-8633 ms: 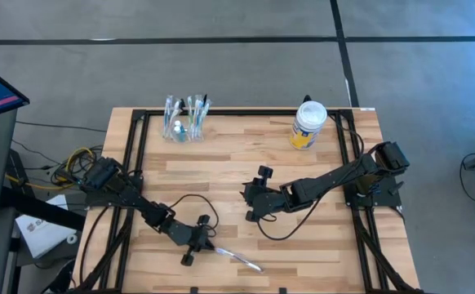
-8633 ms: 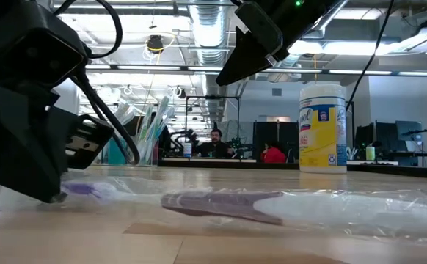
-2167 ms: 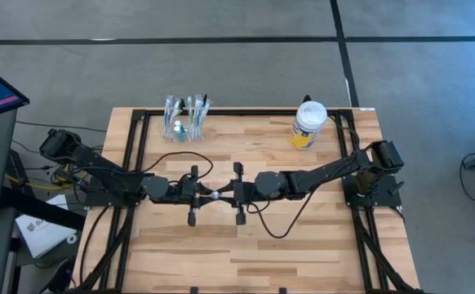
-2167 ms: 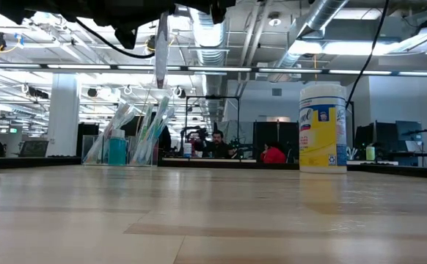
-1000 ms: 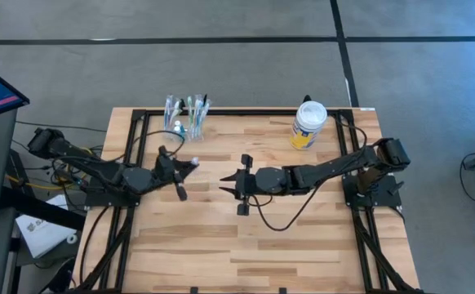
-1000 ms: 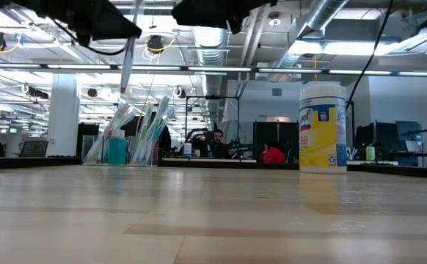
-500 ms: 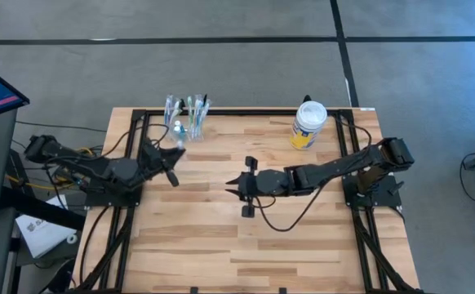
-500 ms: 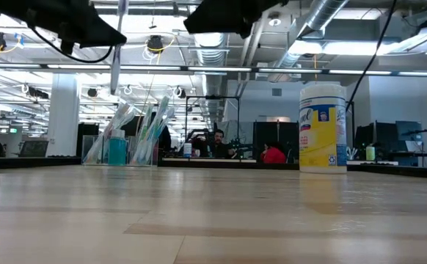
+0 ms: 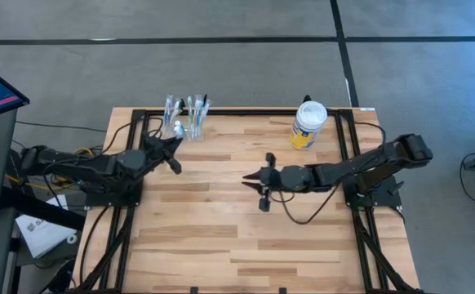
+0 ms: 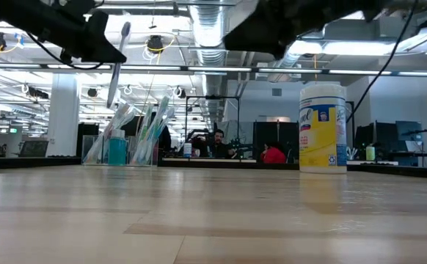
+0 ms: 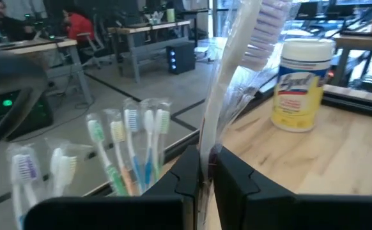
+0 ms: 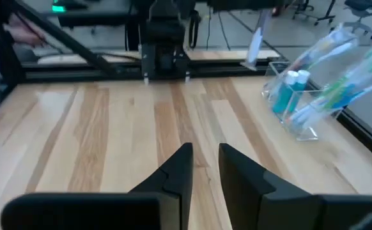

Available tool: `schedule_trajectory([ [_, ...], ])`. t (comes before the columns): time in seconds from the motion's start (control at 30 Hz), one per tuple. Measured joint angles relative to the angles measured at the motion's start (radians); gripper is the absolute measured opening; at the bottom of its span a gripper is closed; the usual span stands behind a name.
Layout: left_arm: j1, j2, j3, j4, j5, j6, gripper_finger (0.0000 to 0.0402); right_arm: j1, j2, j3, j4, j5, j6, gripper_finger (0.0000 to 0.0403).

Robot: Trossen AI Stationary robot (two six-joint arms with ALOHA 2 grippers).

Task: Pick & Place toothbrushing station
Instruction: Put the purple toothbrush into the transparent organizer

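Wooden table (image 9: 221,237) under both arms, office benches and a seated person beyond. Clear plastic cup (image 9: 184,131) of toothbrushes at the back edge, yellow-labelled jar (image 9: 308,124) well apart from it. Left gripper (image 9: 170,150) just beside the cup, clamped on a wrapped toothbrush (image 11: 237,89) (bristles up, above the cup's brushes). Right gripper (image 9: 256,181) mid-table, well apart from the cup, fingers slightly parted, holding nothing.
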Motion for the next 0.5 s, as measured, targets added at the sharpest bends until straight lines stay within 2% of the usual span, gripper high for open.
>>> schedule_trajectory([
  [0.23,0.098,0.000,0.000,-0.045,0.003,-0.001,0.0015,0.011,-0.086,-0.105,0.035,0.029,0.027,0.0067],
  [0.5,0.245,0.000,0.000,-0.075,0.100,-0.009,0.0015,0.008,-0.092,-0.120,0.054,0.043,0.027,0.0067],
])
